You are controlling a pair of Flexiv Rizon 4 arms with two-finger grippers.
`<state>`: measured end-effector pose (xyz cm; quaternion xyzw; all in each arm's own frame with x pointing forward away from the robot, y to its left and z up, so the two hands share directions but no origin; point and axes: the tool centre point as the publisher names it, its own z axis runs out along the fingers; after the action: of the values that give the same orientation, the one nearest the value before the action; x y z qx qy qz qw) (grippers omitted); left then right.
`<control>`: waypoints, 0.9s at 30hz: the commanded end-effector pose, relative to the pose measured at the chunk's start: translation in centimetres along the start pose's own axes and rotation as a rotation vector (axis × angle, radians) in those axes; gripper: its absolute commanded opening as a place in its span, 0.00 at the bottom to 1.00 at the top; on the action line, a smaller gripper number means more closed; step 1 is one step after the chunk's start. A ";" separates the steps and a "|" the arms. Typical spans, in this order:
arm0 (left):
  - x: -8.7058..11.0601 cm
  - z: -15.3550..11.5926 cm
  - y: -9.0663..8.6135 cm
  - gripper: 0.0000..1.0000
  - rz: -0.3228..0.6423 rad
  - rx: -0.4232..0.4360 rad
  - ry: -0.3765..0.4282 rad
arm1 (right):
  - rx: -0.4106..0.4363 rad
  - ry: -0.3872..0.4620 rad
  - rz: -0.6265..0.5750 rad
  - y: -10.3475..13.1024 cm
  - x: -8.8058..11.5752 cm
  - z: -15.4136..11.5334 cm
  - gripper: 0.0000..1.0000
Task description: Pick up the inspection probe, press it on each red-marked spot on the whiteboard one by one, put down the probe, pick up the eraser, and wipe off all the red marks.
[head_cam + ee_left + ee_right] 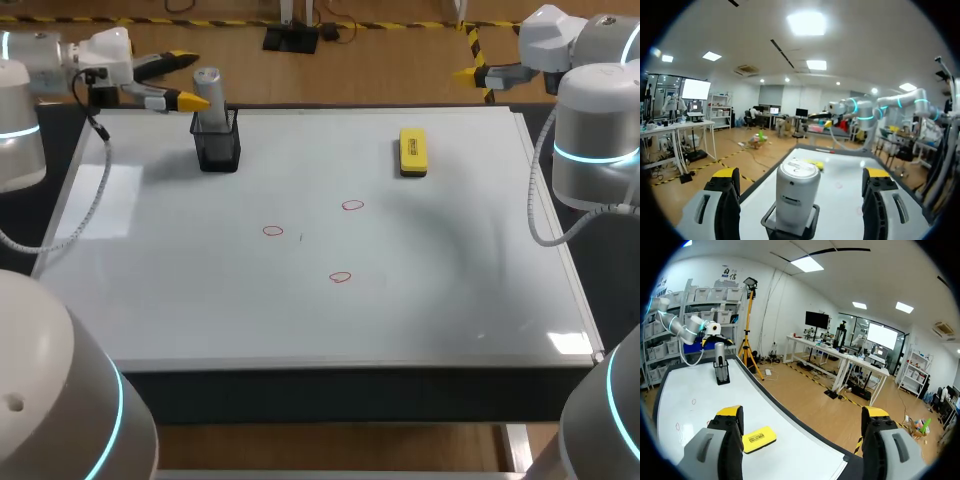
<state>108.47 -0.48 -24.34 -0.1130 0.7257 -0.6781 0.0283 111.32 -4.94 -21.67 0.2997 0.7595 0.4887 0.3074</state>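
Head view: a whiteboard (450,280) lies flat on the desk (330,395) and covers nearly all of its top; both arms sit at the far end, one at each corner.
Inspection probe: the silver cylinder (208,88) stands upright in a small black holder (217,150) near the far left corner of the whiteboard, with its rounded top well above the holder's rim.
Left hand: released (191,80), lying roughly level at the far left corner, its two yellow-tipped fingers spread to either side of the probe's upper part. The left wrist view shows the probe between the fingers, with a clear gap on each side and neither finger touching it.
Right hand: released (468,57), held beyond the far right corner of the whiteboard, fingers wide apart with nothing between them.
Eraser: a yellow block (413,152) lying flat on the whiteboard toward its far right, well apart from the probe. In the right wrist view it lies just beside one of that hand's fingers, lower down on the board.
Red marks: three small red rings (352,205) are drawn around the middle of the whiteboard, spaced apart from each other, between the holder's side and the eraser's side and nearer the front.
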 end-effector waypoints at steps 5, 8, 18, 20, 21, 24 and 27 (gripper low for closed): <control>-1.1 1.3 1.8 1.00 0.002 0.052 0.176 | 0.001 0.001 0.000 0.0 0.0 0.0 1.00; -1.1 1.9 1.9 1.00 0.005 0.063 0.188 | 0.001 0.001 0.000 0.0 0.0 0.0 1.00; -1.2 3.4 2.3 1.00 0.002 0.051 0.164 | 0.001 0.001 0.000 0.0 0.0 0.0 1.00; -1.1 3.4 2.3 1.00 0.000 0.043 0.153 | 0.001 0.001 0.000 0.0 0.0 0.0 1.00; -1.1 3.4 2.3 1.00 0.000 0.044 0.151 | 0.001 0.001 0.000 0.0 0.0 0.0 1.00; -0.9 3.4 2.4 1.00 -0.001 0.043 0.144 | 0.001 0.001 0.000 0.0 0.0 0.0 1.00; -0.7 3.5 2.4 1.00 -0.003 0.039 0.136 | 0.001 0.001 0.000 0.0 0.0 0.0 1.00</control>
<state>110.01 -3.40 -27.27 -0.0623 0.7116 -0.6994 -0.0248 111.32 -4.94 -21.67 0.2997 0.7595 0.4886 0.3074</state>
